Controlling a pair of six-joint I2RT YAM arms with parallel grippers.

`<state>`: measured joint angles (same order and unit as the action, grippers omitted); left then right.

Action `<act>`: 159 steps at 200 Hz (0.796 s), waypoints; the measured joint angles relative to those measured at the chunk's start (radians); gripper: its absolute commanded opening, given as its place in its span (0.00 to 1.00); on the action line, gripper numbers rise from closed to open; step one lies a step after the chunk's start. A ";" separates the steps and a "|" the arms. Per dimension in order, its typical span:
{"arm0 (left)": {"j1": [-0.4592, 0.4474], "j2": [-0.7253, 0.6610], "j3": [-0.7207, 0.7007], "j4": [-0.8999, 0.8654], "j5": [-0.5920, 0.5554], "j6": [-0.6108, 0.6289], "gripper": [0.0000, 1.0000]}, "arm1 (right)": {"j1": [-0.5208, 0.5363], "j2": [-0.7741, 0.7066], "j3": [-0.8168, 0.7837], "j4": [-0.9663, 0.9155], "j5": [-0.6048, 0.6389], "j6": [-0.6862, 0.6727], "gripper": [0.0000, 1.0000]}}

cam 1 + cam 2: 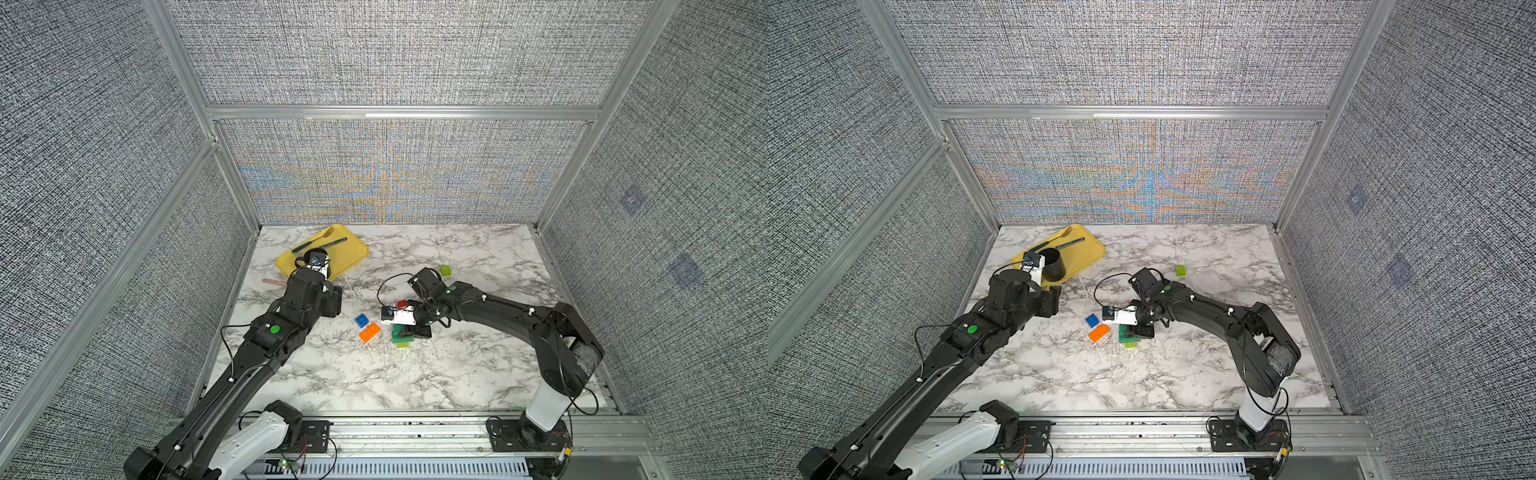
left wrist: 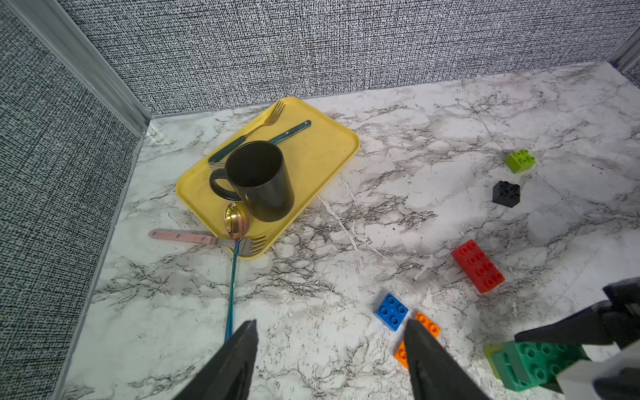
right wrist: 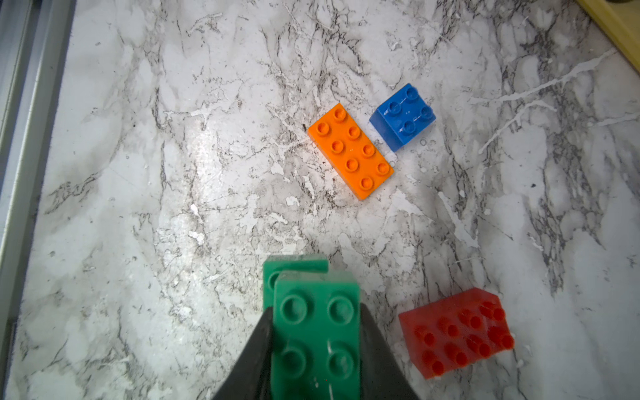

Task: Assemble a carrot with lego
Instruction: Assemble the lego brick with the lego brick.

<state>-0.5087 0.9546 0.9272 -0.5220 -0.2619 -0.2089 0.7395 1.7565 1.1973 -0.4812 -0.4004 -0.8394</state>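
**Step in hand: building the green top section.**

The right fingers [image 3: 256, 353] are clamped on the sides of a dark green brick [image 3: 317, 332]. A second dark green brick sits behind it, slightly offset. In the left wrist view a lime brick [image 2: 490, 356] shows at the far end of this stack. The pictures do not show whether the stack rests on the surface [image 1: 415, 374] or is lifted just clear of it.

The left fingers [image 2: 242, 349] stand apart and hold nothing. They hang above the surface on the tray side, well apart from the stack.

Loose bricks:
- The red brick [image 3: 455, 332] lies near the stack.
- The orange brick [image 3: 350, 150] and blue brick [image 3: 403, 116] lie just beside each other, farther off.
- The black brick [image 2: 506, 194] and a second lime brick [image 2: 520, 160] lie toward the back of the surface.

**Progress.** By judgement the task is less than half done, since five bricks are still unjoined.

**Next move.** The red brick is the likely next layer.
1. Keep the stack steady in the right fingers.
2. Bring the left fingers over the red brick and close across its short sides.
3. Line up the studs squarely before pressing. An offset press could tilt the stack or split the green joint.
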 measured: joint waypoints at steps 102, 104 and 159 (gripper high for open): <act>0.000 0.000 -0.005 0.005 0.003 0.007 0.70 | -0.006 0.005 0.000 -0.001 -0.024 -0.012 0.27; 0.000 0.000 -0.006 0.005 0.003 0.007 0.70 | -0.006 0.005 0.000 -0.001 -0.024 -0.012 0.27; 0.000 0.000 -0.008 0.005 0.003 0.007 0.70 | -0.007 0.005 0.002 -0.011 -0.034 -0.013 0.27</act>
<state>-0.5087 0.9543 0.9195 -0.5175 -0.2584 -0.2020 0.7326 1.7618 1.1988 -0.4923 -0.4339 -0.8520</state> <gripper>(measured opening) 0.704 0.331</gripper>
